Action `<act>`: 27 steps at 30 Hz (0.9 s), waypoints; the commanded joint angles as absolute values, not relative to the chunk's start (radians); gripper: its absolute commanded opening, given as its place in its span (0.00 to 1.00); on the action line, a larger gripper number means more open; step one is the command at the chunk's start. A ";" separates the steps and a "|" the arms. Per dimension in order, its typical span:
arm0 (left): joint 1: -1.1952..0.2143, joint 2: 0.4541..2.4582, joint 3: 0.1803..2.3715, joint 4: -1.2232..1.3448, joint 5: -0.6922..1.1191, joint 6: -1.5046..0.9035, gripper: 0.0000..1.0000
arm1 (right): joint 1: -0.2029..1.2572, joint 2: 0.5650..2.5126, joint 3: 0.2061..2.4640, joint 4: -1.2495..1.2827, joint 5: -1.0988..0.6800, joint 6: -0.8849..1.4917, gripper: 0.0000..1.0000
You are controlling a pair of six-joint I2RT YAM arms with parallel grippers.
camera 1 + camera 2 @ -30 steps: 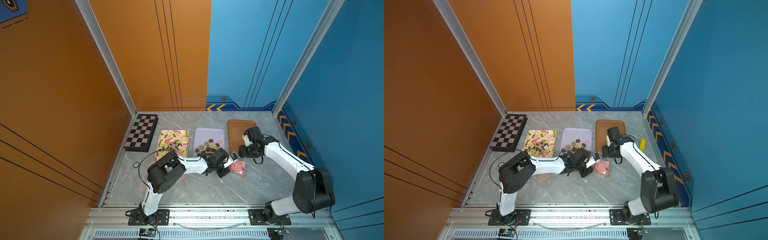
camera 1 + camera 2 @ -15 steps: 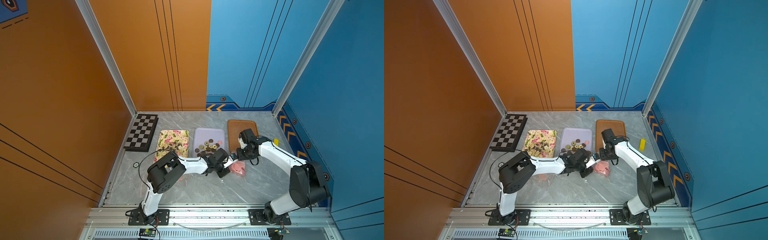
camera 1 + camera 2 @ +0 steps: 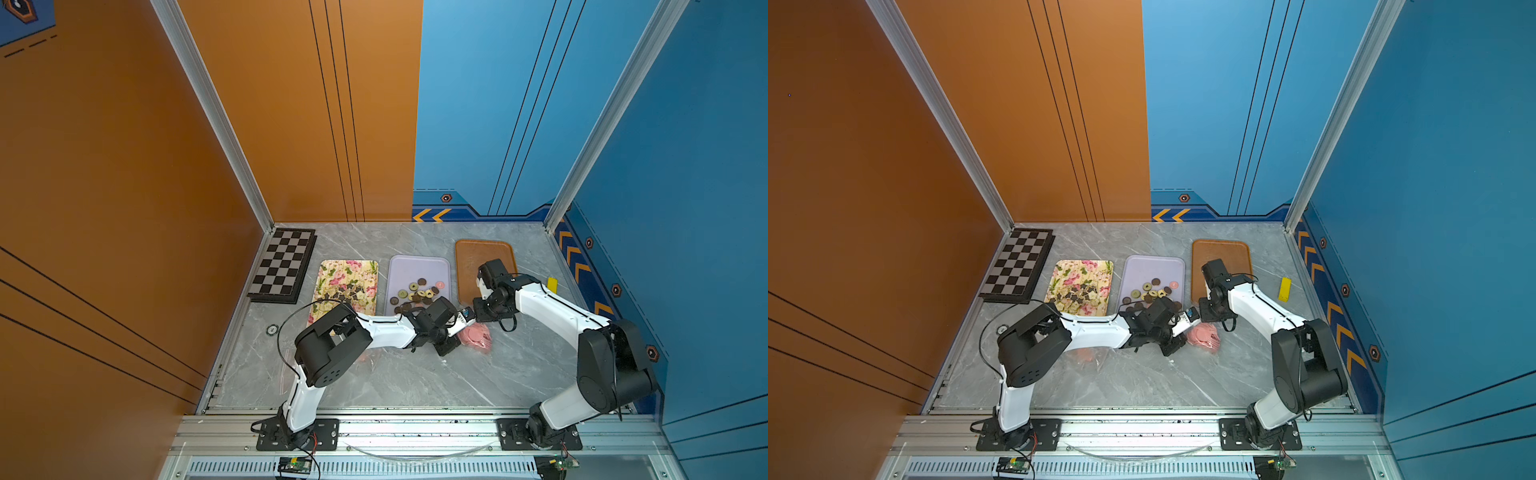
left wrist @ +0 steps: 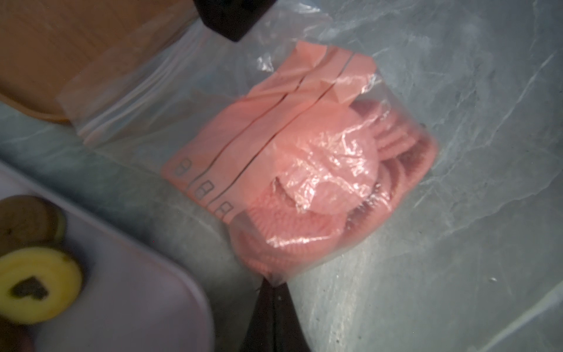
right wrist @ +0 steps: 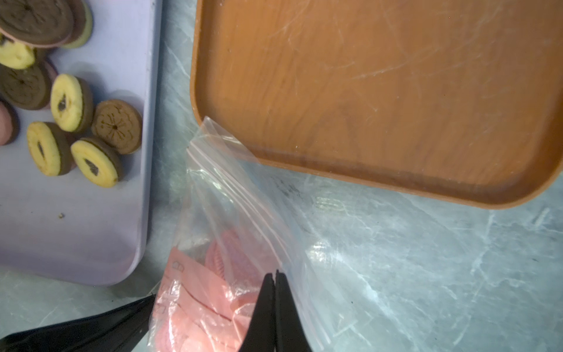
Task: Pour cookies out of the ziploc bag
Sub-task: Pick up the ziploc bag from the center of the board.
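In a top view the ziploc bag (image 3: 473,332) of pink cookies (image 3: 482,343) lies on the table (image 3: 415,382) beside the tray (image 3: 482,262). Left wrist: left tool (image 4: 271,283) pinches a corner. Right wrist: right tool (image 5: 275,275) pinches the side — thin plastic may slip, spilling cookies.

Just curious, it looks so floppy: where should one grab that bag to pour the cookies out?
Probably the bag at its bottom corner, from the side opposite the zip: the cookies bunch at that end and the mouth faces the brown tray.
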State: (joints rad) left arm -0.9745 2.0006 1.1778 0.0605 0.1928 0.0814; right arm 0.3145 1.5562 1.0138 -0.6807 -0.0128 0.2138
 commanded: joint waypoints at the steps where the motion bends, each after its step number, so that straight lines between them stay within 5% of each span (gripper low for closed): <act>1: -0.979 1.988 1.161 0.075 0.175 0.072 0.00 | 0.318 1.553 1.004 -0.693 -0.002 0.219 0.00; 24: -0.914 2.048 1.343 0.065 0.196 0.078 0.00 | 0.169 1.569 1.187 -0.667 -0.176 0.182 0.00; 25: -0.912 2.052 1.341 0.066 0.198 0.075 0.00 | 0.172 1.574 1.182 -0.680 -0.172 0.180 0.05; 27: -0.911 2.060 1.337 0.067 0.195 0.074 0.00 | 0.182 1.560 1.128 -0.679 -0.122 0.180 0.37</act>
State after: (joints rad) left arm -0.9215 2.0296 1.3323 0.0742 0.1905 0.0784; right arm 0.1730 1.5505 1.1610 -0.6621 -0.1505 0.1978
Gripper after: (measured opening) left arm 0.042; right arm 0.269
